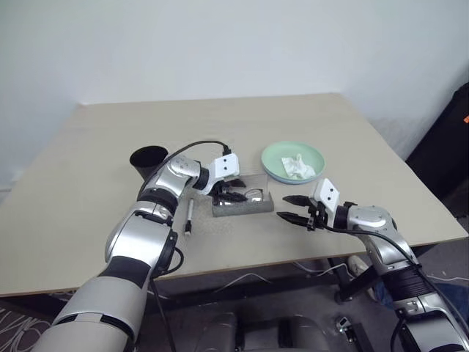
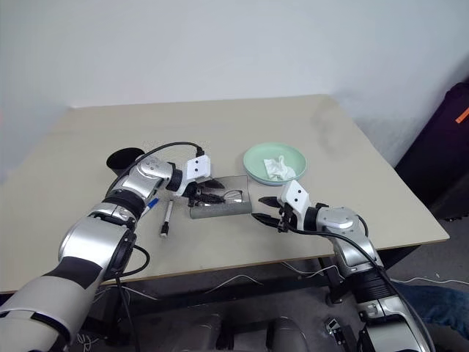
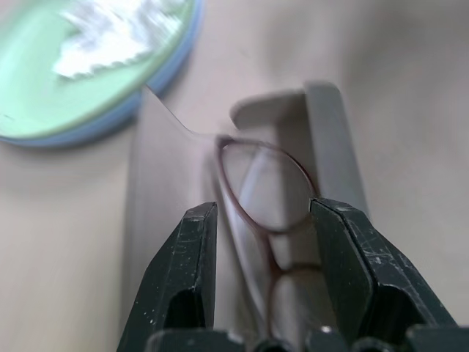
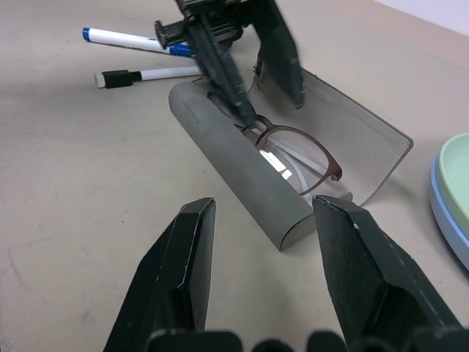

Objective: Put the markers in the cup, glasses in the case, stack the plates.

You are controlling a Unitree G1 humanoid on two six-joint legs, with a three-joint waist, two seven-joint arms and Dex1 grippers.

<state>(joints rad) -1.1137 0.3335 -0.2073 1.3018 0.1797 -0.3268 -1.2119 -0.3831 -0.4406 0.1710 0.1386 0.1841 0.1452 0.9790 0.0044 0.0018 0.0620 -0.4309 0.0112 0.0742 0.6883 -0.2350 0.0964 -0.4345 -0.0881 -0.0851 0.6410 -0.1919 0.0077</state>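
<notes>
Right wrist view | glasses (image 4: 293,150) inside open case (image 4: 242,172) | tissue (image 1: 297,166) on plates (image 1: 275,158)

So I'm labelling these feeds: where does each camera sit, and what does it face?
Left eye, right eye: on the head, looking down over both arms at the table, case, plates and cup.
Left wrist: looks along the left hand into the open case at the glasses.
Right wrist: looks along the right hand at the case, markers and left hand.
All share the case.
</notes>
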